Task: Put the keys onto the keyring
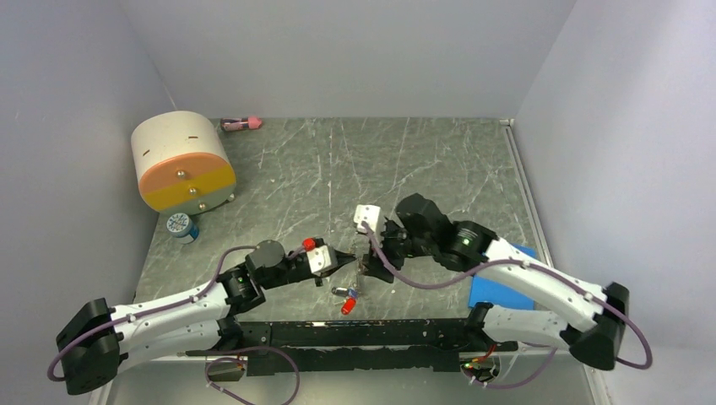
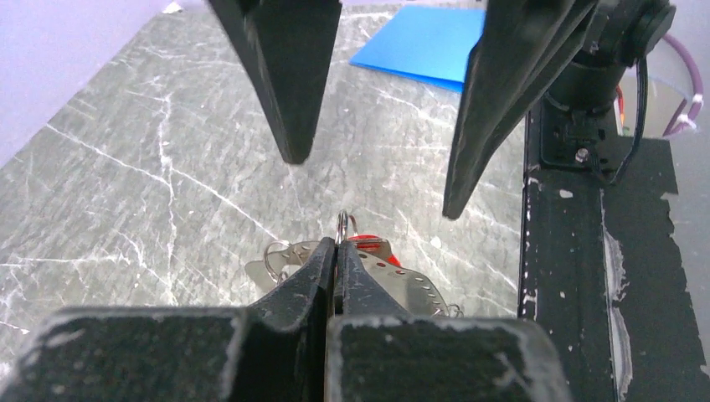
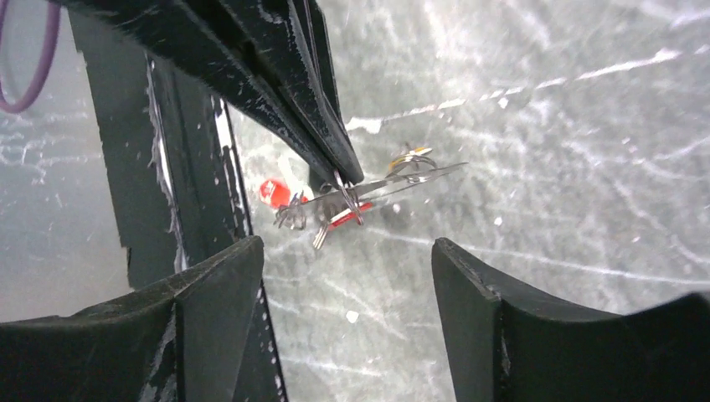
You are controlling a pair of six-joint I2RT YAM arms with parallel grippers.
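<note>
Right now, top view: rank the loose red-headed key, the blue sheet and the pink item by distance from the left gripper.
From the left gripper, shut on the keyring:
1. Red-headed key: close by, just toward the near edge.
2. Blue sheet: off to the right, at the near edge.
3. Pink item: far back, left of centre.

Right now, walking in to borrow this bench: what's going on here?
The left gripper is shut on the keyring, pinching its thin ring, with the plate and a red-headed key dangling. The right gripper faces it, open and empty. Another red key lies on the table by the near edge.
</note>
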